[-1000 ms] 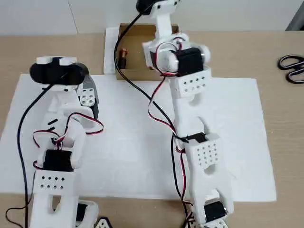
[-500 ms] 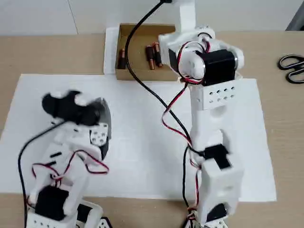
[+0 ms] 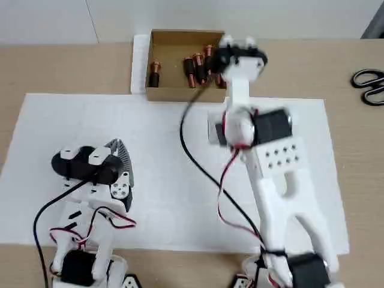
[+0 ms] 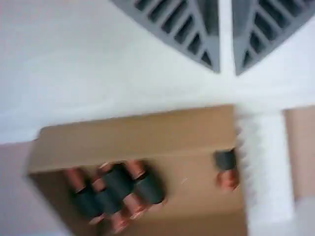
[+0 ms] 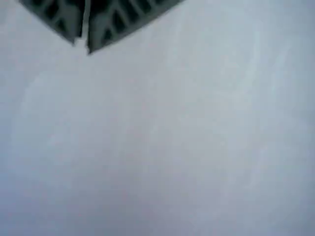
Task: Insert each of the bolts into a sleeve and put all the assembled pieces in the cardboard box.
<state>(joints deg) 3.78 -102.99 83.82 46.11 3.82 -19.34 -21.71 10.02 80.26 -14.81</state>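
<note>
Sitting in the cardboard box [image 3: 180,93] are the assembled pieces [image 3: 198,69]: copper bolts in dark sleeves, most bunched toward one side wall, and a lone piece [image 3: 155,73] against the opposite wall. Every bolt and sleeve on show is in that box, so by the look of it the boxing step is done, or as good as.

Out from the box now. The right arm [image 3: 273,156] is stretched forward, its far end at the box's corner. The right gripper [image 5: 82,43] points at the white sheet [image 3: 180,198] in front of the box, jaws pressed together, nothing between them. The left gripper [image 3: 122,161] sits well back from the box over the same sheet, aimed toward it, jaws likewise closed on nothing. Scissors [image 3: 369,84] lie well off to the side of the box.

The next move, as a judgement: no pickup beckons, so both arms want a clean retreat away from the box. The black cable [image 3: 192,132] must be kept off the box's rim.
</note>
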